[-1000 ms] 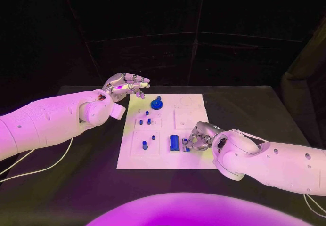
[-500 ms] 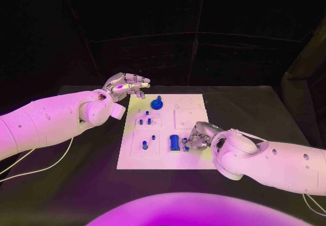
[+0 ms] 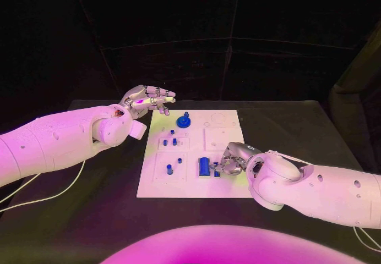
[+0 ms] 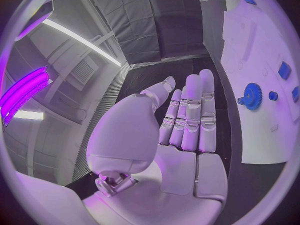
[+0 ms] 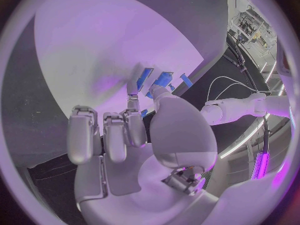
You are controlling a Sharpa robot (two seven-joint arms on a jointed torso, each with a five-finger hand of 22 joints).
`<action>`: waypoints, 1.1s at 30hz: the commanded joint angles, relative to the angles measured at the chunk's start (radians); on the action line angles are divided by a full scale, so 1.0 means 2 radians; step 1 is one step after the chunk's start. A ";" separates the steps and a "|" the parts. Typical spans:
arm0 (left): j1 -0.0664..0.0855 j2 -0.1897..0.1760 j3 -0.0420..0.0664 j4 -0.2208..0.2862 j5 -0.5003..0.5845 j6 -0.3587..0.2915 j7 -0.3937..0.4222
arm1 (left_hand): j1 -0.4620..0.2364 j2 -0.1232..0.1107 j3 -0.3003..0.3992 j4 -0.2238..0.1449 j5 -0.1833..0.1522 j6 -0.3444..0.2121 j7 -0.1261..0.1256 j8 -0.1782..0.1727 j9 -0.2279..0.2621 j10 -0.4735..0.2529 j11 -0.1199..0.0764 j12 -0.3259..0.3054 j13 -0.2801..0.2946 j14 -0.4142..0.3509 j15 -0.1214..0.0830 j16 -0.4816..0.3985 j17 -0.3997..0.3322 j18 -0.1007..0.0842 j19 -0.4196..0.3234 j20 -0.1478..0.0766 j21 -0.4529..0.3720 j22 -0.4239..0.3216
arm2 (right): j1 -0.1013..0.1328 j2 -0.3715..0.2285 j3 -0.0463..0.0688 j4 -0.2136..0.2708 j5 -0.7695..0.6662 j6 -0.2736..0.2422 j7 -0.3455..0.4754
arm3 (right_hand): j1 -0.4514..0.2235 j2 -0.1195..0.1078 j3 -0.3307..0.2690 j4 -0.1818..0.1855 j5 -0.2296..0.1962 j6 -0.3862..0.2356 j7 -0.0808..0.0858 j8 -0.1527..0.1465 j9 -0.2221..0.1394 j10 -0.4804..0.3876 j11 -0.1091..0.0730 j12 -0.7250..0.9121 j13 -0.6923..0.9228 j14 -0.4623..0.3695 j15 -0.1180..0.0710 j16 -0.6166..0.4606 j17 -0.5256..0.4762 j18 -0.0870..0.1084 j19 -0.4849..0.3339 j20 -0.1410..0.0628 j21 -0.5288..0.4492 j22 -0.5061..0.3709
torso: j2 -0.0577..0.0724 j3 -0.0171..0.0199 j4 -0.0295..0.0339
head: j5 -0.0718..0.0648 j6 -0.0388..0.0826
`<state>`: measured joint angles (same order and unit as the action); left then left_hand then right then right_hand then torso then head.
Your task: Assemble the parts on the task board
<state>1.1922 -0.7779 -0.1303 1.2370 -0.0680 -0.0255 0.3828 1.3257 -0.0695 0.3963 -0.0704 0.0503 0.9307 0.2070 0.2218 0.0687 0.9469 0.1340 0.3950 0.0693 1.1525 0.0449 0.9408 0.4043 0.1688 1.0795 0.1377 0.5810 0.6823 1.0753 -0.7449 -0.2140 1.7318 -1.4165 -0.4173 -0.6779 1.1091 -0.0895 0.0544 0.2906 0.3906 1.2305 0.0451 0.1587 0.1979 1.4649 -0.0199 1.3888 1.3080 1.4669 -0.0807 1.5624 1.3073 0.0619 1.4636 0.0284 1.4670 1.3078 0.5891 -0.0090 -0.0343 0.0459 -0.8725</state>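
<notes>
The white rectangular task board [image 3: 226, 190] lay mid-table [image 3: 95, 209], small blue parts [image 3: 204, 166] on it. Left hand [image 3: 148, 99] hovered empty, fingers apart; right hand [image 3: 232, 159] pinched a part [image 3: 216, 165].

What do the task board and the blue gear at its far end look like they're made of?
Task board: likely rigid matte plastic, judging by its flat white face with shallow moulded recesses and no glare. Blue gear: probably moulded or printed plastic, given its uniform saturated blue and crisp teeth in the left wrist view.
</notes>
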 commanded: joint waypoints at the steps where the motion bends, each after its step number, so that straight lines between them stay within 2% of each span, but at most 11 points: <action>1: 0.001 0.000 0.000 0.001 -0.001 0.006 0.000 | 0.005 0.001 0.000 -0.004 0.003 -0.003 -0.001 0.003 0.000 -0.004 -0.001 0.003 -0.001 -0.004 -0.001 0.002 -0.001 0.007 0.000 0.002 0.000 0.000 | 0.001 -0.001 0.000 0.004 -0.005 0.005 0.004 | -0.009 0.003 -0.008 0.000 -0.003 -0.002 0.002 0.001 0.002 0.025 -0.003 -0.001 0.077 0.050 -0.004 0.000 0.125 -0.010 0.014 -0.003 0.001 0.034 | 0.000 0.0002 -0.0003 | 0.000 0.000; 9: 0.001 0.001 0.000 0.000 -0.002 0.007 0.000 | 0.005 0.001 0.000 -0.004 0.003 -0.003 -0.001 0.003 0.000 -0.004 -0.001 0.003 -0.001 -0.004 -0.001 0.002 -0.001 0.007 0.000 0.002 0.000 0.000 | 0.001 -0.014 0.000 0.008 -0.016 -0.010 0.006 | -0.022 0.011 -0.025 0.001 -0.011 -0.004 0.001 0.002 0.008 0.025 -0.003 -0.003 0.077 0.050 -0.004 0.000 0.125 -0.010 0.014 -0.003 0.001 0.034 | 0.000 0.0004 0.0001 | -0.002 0.000; 13: 0.001 0.001 0.000 0.000 -0.002 0.007 0.000 | 0.005 0.001 0.000 -0.004 0.003 -0.003 -0.001 0.003 0.000 -0.004 -0.001 0.003 -0.001 -0.004 -0.001 0.002 -0.001 0.007 0.000 0.002 0.000 0.001 | 0.001 -0.029 0.000 0.012 -0.017 -0.035 0.021 | -0.023 0.011 -0.032 0.000 -0.013 -0.012 0.004 -0.001 0.008 0.020 -0.002 -0.015 0.071 0.049 -0.003 -0.004 0.120 -0.009 0.013 -0.002 -0.001 0.032 | 0.000 0.0002 -0.0002 | -0.002 0.000; 18: 0.001 0.001 0.000 -0.002 -0.002 0.006 0.003 | 0.005 0.001 -0.001 -0.004 0.003 -0.003 -0.001 0.003 0.000 -0.005 0.000 0.003 -0.001 -0.004 -0.001 0.002 -0.001 0.007 0.000 0.002 0.000 0.001 | 0.003 -0.057 0.000 0.018 0.037 -0.072 0.078 | 0.002 0.004 -0.046 -0.004 -0.012 -0.057 0.020 -0.025 0.001 0.004 0.011 -0.059 0.047 0.045 0.007 -0.014 0.104 -0.007 0.006 0.004 -0.009 0.018 | -0.002 -0.0005 -0.0004 | -0.003 0.001; 21: 0.001 0.002 0.000 -0.004 -0.002 0.005 0.005 | 0.004 0.001 -0.001 -0.003 0.003 -0.004 -0.001 0.003 0.000 -0.005 0.000 0.003 -0.001 -0.004 -0.001 0.003 -0.001 0.007 0.000 0.002 0.000 0.001 | 0.014 -0.069 0.000 0.011 0.114 -0.087 0.146 | 0.030 0.007 -0.048 -0.009 -0.027 -0.077 0.028 -0.034 -0.004 -0.001 0.018 -0.069 0.041 0.044 0.013 -0.018 0.099 -0.005 0.002 0.010 -0.014 0.011 | -0.003 -0.0007 -0.0010 | -0.005 0.004; 22: 0.001 0.003 0.000 -0.006 -0.002 0.004 0.006 | 0.004 0.001 -0.001 -0.003 0.003 -0.004 -0.001 0.003 0.000 -0.005 0.000 0.003 -0.001 -0.004 -0.001 0.003 -0.001 0.007 0.000 0.002 0.000 0.001 | 0.018 -0.072 0.000 0.006 0.149 -0.090 0.180 | 0.045 0.010 -0.047 -0.014 -0.035 -0.083 0.030 -0.036 -0.006 -0.010 0.021 -0.093 0.027 0.041 0.015 -0.027 0.086 -0.001 -0.006 0.012 -0.024 -0.006 | -0.004 -0.0009 -0.0014 | -0.005 0.005; 25: 0.001 0.006 0.000 -0.009 -0.001 0.001 0.009 | 0.002 0.001 -0.002 -0.002 0.003 -0.004 -0.001 0.004 0.000 -0.005 0.000 0.004 -0.001 -0.004 0.000 0.002 -0.001 0.006 -0.001 0.002 0.000 0.001 | 0.030 -0.075 0.000 -0.014 0.255 -0.091 0.274 | 0.097 0.021 -0.039 -0.033 -0.049 -0.093 0.036 -0.036 -0.008 -0.090 0.025 -0.272 -0.076 0.005 0.017 -0.116 -0.025 0.026 -0.072 0.016 -0.114 -0.143 | -0.007 -0.0016 -0.0023 | -0.006 0.007; 28: 0.000 0.009 0.000 -0.014 0.011 -0.007 0.016 | 0.000 0.002 -0.003 -0.001 0.003 0.000 -0.004 0.009 0.001 -0.001 -0.003 0.008 -0.001 -0.016 -0.001 -0.008 -0.008 0.007 -0.010 0.002 -0.006 -0.002 | 0.043 -0.070 0.000 -0.047 0.374 -0.076 0.370 | 0.136 0.034 -0.028 -0.044 -0.062 -0.099 0.043 -0.035 -0.012 -0.166 0.034 -0.445 -0.195 -0.070 0.025 -0.314 -0.220 0.060 -0.175 0.022 -0.283 -0.348 | -0.010 -0.0023 -0.0027 | -0.007 0.012; 29: 0.000 0.011 0.000 -0.017 0.019 -0.011 0.020 | 0.000 0.003 -0.003 -0.001 0.003 0.002 -0.007 0.012 0.001 0.001 -0.004 0.009 -0.001 -0.026 -0.001 -0.021 -0.015 0.007 -0.019 0.003 -0.013 -0.006 | 0.046 -0.067 0.000 -0.058 0.409 -0.070 0.399 | 0.157 0.037 -0.018 -0.048 -0.071 -0.103 0.052 -0.037 -0.014 -0.204 0.043 -0.513 -0.253 -0.118 0.034 -0.421 -0.301 0.059 -0.198 0.030 -0.335 -0.383 | -0.011 -0.0027 -0.0032 | -0.007 0.014; 31: -0.001 0.014 0.000 -0.021 0.026 -0.017 0.026 | -0.002 0.004 -0.001 0.000 0.002 0.006 -0.010 0.014 0.000 0.006 -0.006 0.008 -0.003 -0.041 -0.001 -0.050 -0.030 0.007 -0.037 0.004 -0.030 -0.016 | 0.050 -0.057 0.001 -0.085 0.478 -0.051 0.460 | 0.181 0.036 -0.002 -0.052 -0.083 -0.109 0.065 -0.043 -0.019 -0.219 0.062 -0.583 -0.330 -0.148 0.054 -0.502 -0.347 0.059 -0.224 0.044 -0.402 -0.425 | -0.014 -0.0036 -0.0040 | -0.008 0.021; 33: -0.002 0.017 0.000 -0.026 0.030 -0.022 0.035 | -0.011 0.003 -0.003 0.007 0.001 0.007 -0.013 0.013 -0.001 0.012 -0.006 0.003 -0.004 -0.060 0.004 -0.089 -0.048 0.005 -0.059 0.008 -0.053 -0.030 | 0.052 -0.044 0.006 -0.112 0.517 -0.033 0.496 | 0.192 0.032 0.011 -0.054 -0.096 -0.113 0.076 -0.046 -0.026 -0.214 0.070 -0.626 -0.394 -0.160 0.066 -0.568 -0.391 0.062 -0.232 0.056 -0.454 -0.461 | -0.015 -0.0037 -0.0067 | -0.005 0.029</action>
<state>1.1874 -0.7472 -0.1306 1.1903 -0.0474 -0.0413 0.4015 1.3141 -0.0622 0.3907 -0.0624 0.0503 0.9421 0.1883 0.2483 0.0681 0.9645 0.1217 0.4065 0.0628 1.0442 0.0514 0.7821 0.3176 0.1688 0.9739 0.1517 0.4863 0.6289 1.1752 -0.8435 -0.2075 1.5294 -0.6896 -0.5375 0.0327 1.4838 -0.0247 0.0686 0.1830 0.2059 1.0064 0.1892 0.0693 0.1505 1.0351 0.1118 0.1644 0.5599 1.1570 0.0434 0.4685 0.5534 0.1715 1.0053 0.1331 0.5908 0.4090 0.5658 -0.0145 -0.0416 0.0307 -0.8289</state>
